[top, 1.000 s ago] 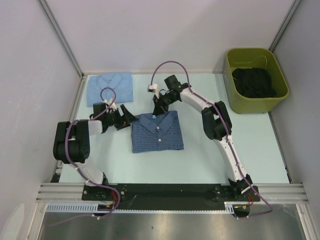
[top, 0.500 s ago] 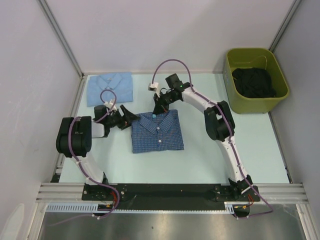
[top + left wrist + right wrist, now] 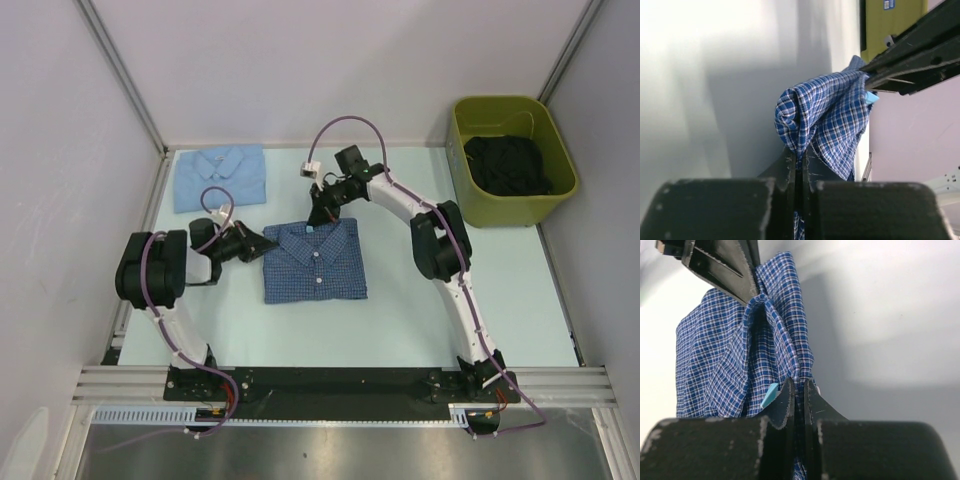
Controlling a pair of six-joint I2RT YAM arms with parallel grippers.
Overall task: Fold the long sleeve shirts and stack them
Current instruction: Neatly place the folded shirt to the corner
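The checked shirt [image 3: 315,262] lies folded at the middle of the worktop [image 3: 430,310], left claw [image 3: 266,243] clenched on its far-left corner, right claw [image 3: 320,214] on its collar edge; such thin pinches could slip, spilling the fold on any lift toward the pale blue shirt [image 3: 220,178].

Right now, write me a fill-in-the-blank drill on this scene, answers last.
The pale blue shirt lies folded to the far ____ of the checked shirt.
The left gripper and right gripper are each shut on the ____ shirt.
The bin holding dark cloth is ____ in colour.
Missing words: left, checked, green.
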